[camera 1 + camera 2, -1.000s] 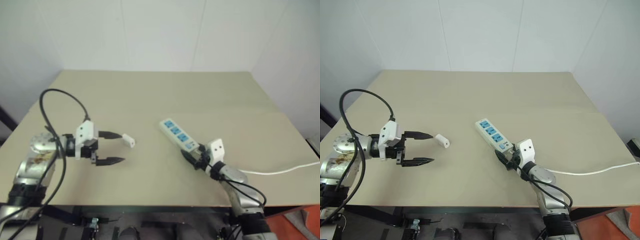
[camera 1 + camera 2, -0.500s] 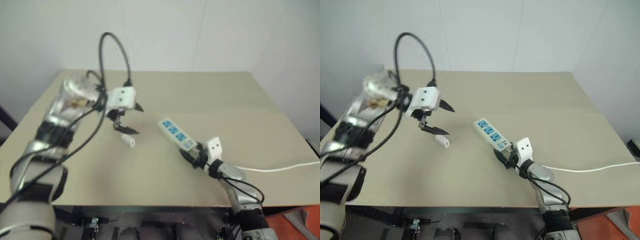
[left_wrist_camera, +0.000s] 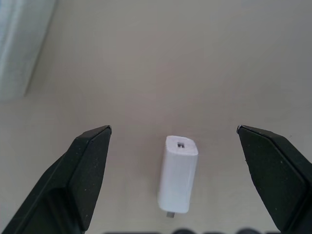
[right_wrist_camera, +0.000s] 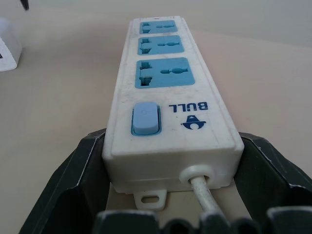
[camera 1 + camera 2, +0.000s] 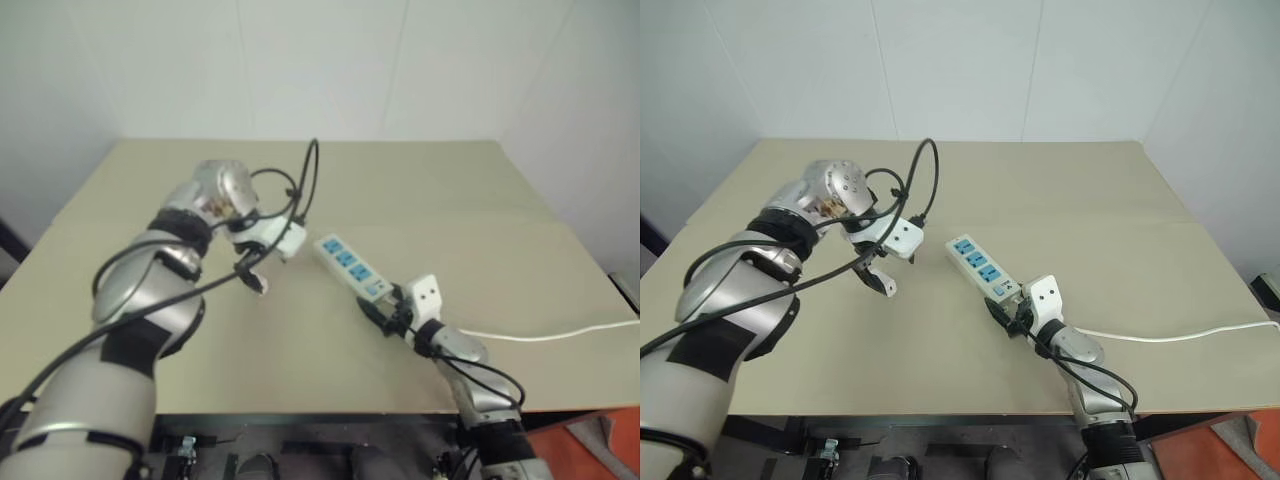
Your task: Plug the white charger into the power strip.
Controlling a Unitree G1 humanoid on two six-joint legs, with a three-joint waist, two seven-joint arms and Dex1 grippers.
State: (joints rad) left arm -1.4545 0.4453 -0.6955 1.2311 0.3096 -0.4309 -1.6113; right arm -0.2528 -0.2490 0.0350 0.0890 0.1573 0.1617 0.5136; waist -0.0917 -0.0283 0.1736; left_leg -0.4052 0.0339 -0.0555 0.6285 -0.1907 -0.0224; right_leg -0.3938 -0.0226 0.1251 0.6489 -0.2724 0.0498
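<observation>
The white charger (image 3: 178,180) lies flat on the tan table (image 5: 450,190), left of the power strip. My left gripper (image 3: 173,128) points down over it, open wide, with one black finger (image 3: 87,170) on each side and neither touching it. From the head the left gripper (image 5: 254,272) hangs just above the charger (image 5: 259,284). The power strip (image 5: 352,265), a white bar with three blue socket faces, lies slantwise at mid-table. My right gripper (image 4: 173,136) holds the cable end of the power strip (image 4: 168,97), its fingers pressed to both sides.
The strip's thin white cable (image 5: 560,335) runs off to the right table edge. White walls stand behind the table. Bare tabletop stretches between the charger and the strip and across the far half.
My left arm swung up from the left side of the table and came over the charger, turning its gripper from level to pointing down. The right gripper and the strip stayed put.
</observation>
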